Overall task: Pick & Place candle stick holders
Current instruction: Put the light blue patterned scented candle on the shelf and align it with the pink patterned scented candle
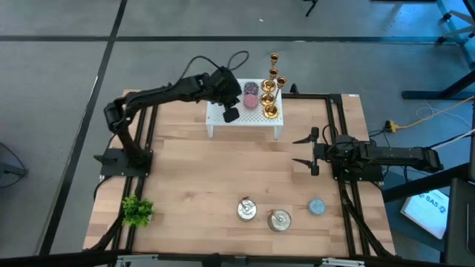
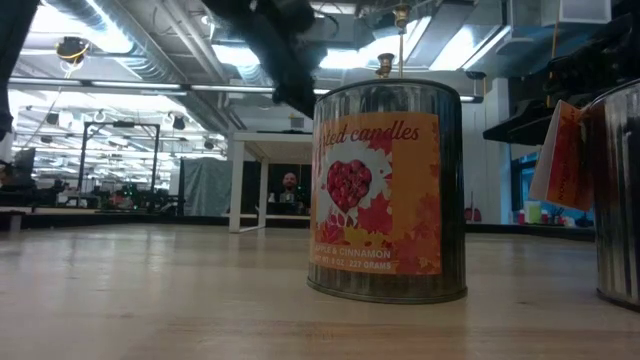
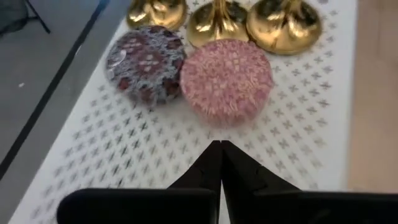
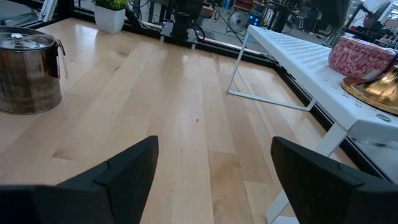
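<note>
Three shiny gold candle stick holders (image 1: 271, 87) stand in a row on their round bases along the right end of a white perforated shelf (image 1: 223, 119). In the left wrist view their bases (image 3: 217, 22) show beyond two flat patterned candles (image 3: 227, 81). My left gripper (image 3: 221, 148) is shut and empty, hovering over the shelf (image 3: 124, 143) just short of the candles, pointing slantwise down toward them. My right gripper (image 1: 306, 150) waits open at the table's right side, above the bare wood.
Two silver lidded tins (image 1: 246, 210) and a small blue candle (image 1: 317, 206) stand near the table's front edge, with a green plant (image 1: 136, 211) at the front left. A labelled tin (image 2: 390, 190) fills the low view. Bare wood lies between shelf and tins.
</note>
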Robot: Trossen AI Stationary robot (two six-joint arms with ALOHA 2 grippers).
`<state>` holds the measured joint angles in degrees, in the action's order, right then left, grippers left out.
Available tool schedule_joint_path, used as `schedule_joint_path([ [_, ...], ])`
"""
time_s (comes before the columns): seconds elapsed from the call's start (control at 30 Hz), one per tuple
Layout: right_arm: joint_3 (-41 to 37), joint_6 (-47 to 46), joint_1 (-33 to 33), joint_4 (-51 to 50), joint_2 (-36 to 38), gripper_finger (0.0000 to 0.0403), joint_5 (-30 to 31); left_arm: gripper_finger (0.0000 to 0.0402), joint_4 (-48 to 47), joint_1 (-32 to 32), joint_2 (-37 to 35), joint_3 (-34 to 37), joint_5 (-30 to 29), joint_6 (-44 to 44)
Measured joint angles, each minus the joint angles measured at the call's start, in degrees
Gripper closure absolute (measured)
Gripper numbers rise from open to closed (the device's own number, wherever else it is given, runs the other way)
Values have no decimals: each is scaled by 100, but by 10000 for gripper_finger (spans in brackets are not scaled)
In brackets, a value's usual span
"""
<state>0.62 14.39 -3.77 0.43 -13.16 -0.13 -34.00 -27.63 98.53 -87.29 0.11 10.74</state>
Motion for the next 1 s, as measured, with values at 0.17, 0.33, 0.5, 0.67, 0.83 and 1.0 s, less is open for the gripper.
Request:
schedule_joint_path([
  [0.17,0,0,0,0,-1,87,1,401,-369,175,-738,335,-11,-49],
  [0.33,0,0,-1,0,-1,87,-1,400,793,187,-1995,1975,70,-377],
  [0.5,0,0,0,1,1,87,-1,399,2951,269,-3228,3791,1264,-1176],
  [0.67,0,2,-4,349,1,87,227,401,4817,764,-3983,5074,2226,-1398],
  [0.83,0,-2,-4,677,-1,87,276,399,5066,1085,-4648,5823,1976,-1021],
  [1.0,0,-947,13,749,-1,87,-374,400,5047,951,-5346,6403,1481,-1001],
])
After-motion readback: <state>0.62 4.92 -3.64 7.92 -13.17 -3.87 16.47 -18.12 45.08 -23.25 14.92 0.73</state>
